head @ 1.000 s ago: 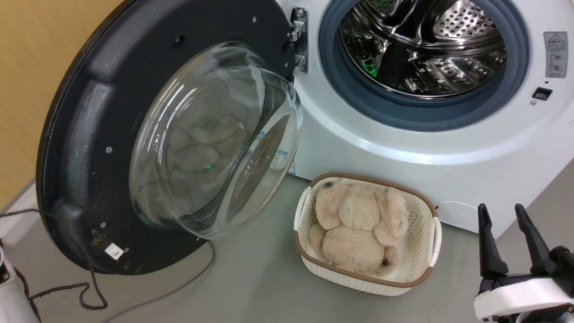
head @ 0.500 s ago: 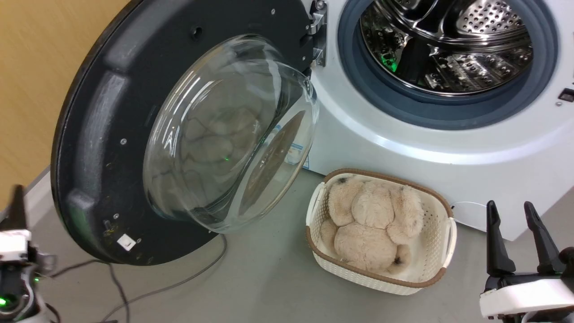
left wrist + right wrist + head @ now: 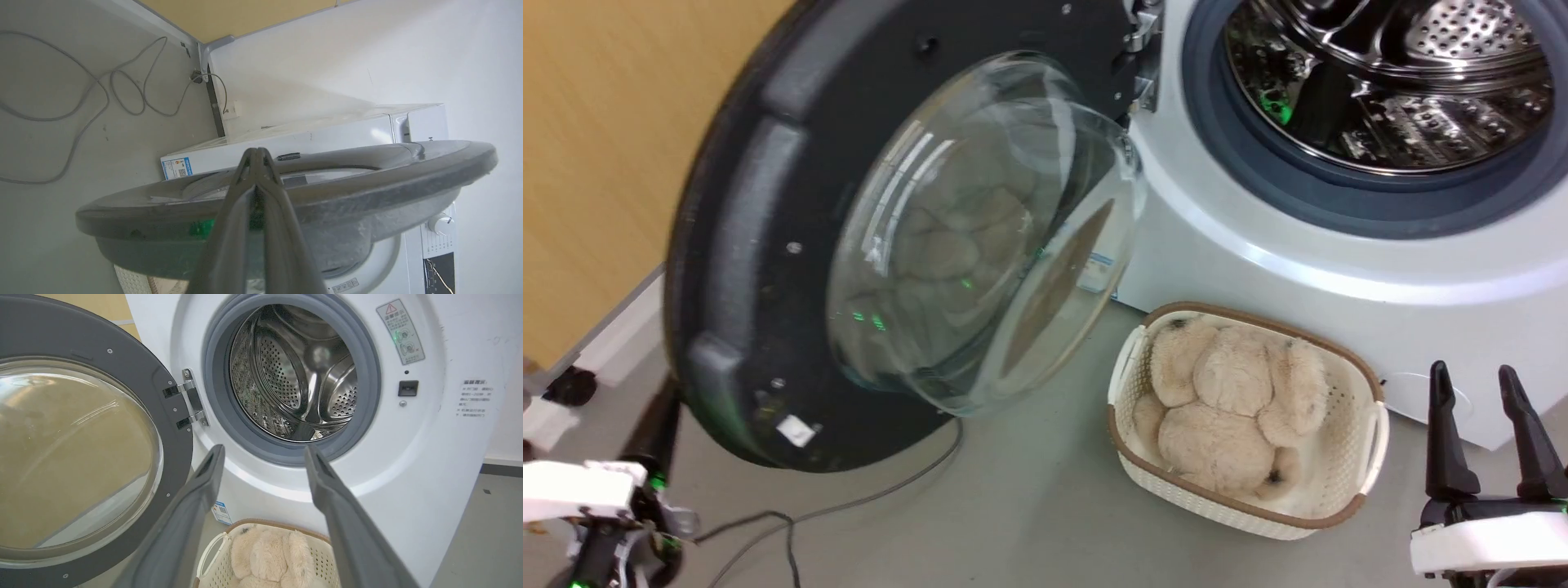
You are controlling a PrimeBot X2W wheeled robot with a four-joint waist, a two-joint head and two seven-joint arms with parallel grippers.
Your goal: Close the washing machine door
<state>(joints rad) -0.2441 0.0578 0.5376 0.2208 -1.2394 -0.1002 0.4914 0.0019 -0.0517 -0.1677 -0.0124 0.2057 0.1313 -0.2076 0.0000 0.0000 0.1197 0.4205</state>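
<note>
Glass bulges from the black-ringed washing machine door (image 3: 752, 245), swung wide open left of the washing machine (image 3: 1258, 269); the left gripper (image 3: 658, 416) is seen nearer its rim than before. In the left wrist view its fingers (image 3: 241, 196) are pressed together; in the right wrist view the right gripper (image 3: 264, 448) is spread, empty.

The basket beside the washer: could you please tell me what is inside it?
A fluffy beige plush toy fills the basket. Anything beneath the toy is covered, so it cannot be seen.
</note>
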